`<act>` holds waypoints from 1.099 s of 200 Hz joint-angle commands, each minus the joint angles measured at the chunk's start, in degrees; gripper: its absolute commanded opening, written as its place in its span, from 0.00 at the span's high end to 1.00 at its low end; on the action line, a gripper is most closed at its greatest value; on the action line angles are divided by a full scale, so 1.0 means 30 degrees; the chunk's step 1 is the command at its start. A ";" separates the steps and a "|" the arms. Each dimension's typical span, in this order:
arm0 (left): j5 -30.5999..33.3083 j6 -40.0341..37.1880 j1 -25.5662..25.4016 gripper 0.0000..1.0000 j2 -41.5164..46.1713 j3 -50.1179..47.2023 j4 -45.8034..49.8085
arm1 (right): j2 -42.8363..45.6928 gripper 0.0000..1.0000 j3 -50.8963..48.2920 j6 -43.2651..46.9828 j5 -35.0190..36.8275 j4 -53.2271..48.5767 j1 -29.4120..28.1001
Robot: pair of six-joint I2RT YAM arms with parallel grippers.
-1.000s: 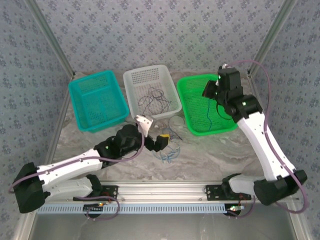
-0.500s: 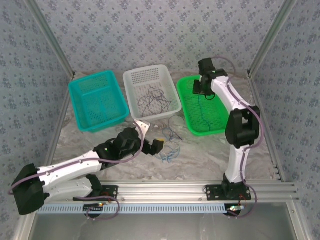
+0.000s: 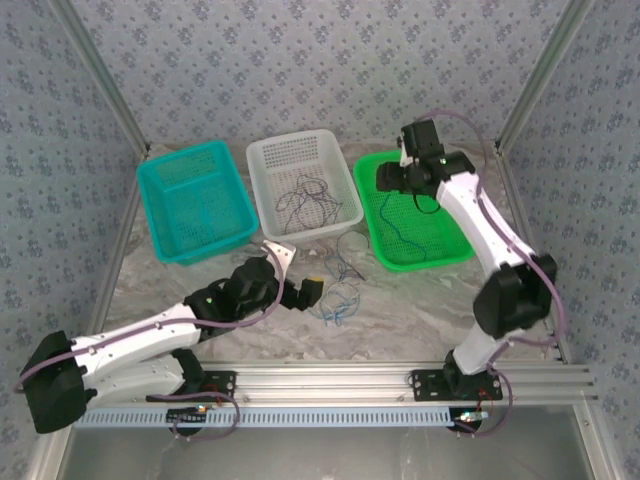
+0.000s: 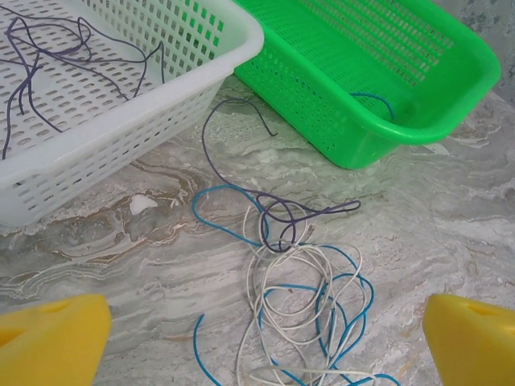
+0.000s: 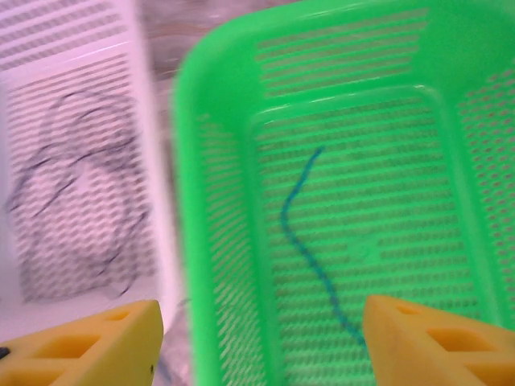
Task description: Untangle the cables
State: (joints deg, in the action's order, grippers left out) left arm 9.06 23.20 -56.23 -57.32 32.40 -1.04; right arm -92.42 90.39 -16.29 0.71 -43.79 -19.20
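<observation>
Shifted toward 9 o'clock over the green basket (image 3: 415, 215), the right fingers (image 5: 80, 346) have parted, empty; one blue cable (image 5: 310, 241) lies inside. Left fingers (image 4: 48, 338) gape wide, empty, near the tangle (image 4: 298, 273) on the desk (image 4: 121, 249), 6 o'clock of the white basket (image 4: 121, 121). Limp, light, snag-prone: pinch a loose end.

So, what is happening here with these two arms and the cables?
The left gripper hangs open over a tangle of blue, cream and purple cables on the table. The right gripper hovers open above the green basket, where one blue cable lies. The white basket holds dark purple cables. The arms seem to be sorting freed cables into baskets.
</observation>
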 commanded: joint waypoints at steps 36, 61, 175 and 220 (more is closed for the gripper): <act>0.0120 0.0495 0.0254 0.01 -0.1414 0.0002 0.0158 | 0.3877 0.34 -0.7510 -0.2452 -0.1216 0.1649 -0.4530; -0.0162 0.0786 0.0482 0.01 -0.1489 -0.0012 0.0321 | 0.4711 0.34 -1.0106 -0.4313 -0.1088 0.1848 -0.5348; -0.0471 0.1552 0.1135 0.01 -0.2308 -0.0062 0.0517 | 0.6487 0.42 -1.4610 -0.9179 -0.1184 0.4347 -0.8546; -0.0586 0.1524 0.1133 0.01 -0.2714 0.0119 0.0302 | 0.5874 0.47 -1.4841 -1.0506 -0.1252 0.4838 -0.9393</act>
State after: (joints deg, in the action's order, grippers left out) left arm 8.19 27.35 -53.08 -64.60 31.18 0.21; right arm -74.02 46.26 -44.10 -4.25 -30.00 -45.87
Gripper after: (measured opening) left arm 0.994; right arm 0.541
